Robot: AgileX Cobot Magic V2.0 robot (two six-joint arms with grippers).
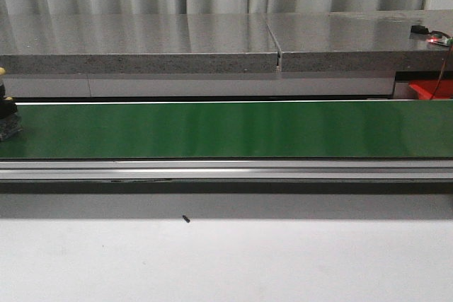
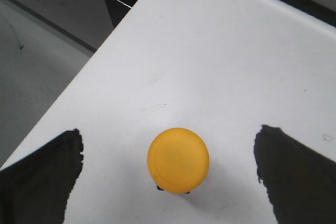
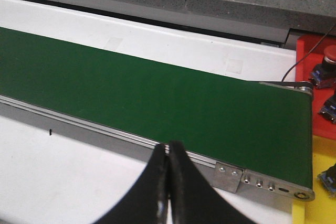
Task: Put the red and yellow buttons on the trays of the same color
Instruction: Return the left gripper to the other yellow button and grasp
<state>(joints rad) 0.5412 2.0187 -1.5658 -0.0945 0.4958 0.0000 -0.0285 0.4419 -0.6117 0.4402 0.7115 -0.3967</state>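
A yellow button stands upright on the white table. My left gripper is open above it, one dark finger on each side, both well apart from the cap. My right gripper is shut on nothing and hovers over the white table just before the conveyor's near rail. In the right wrist view, a red tray past the belt's end holds a red button, and a yellow tray lies nearer. Neither gripper shows in the front view.
A long green conveyor belt crosses the table, with a grey stone ledge behind it. A dark object with some yellow sits at the belt's far left, cut off by the frame. Blue-grey parts lie on the trays.
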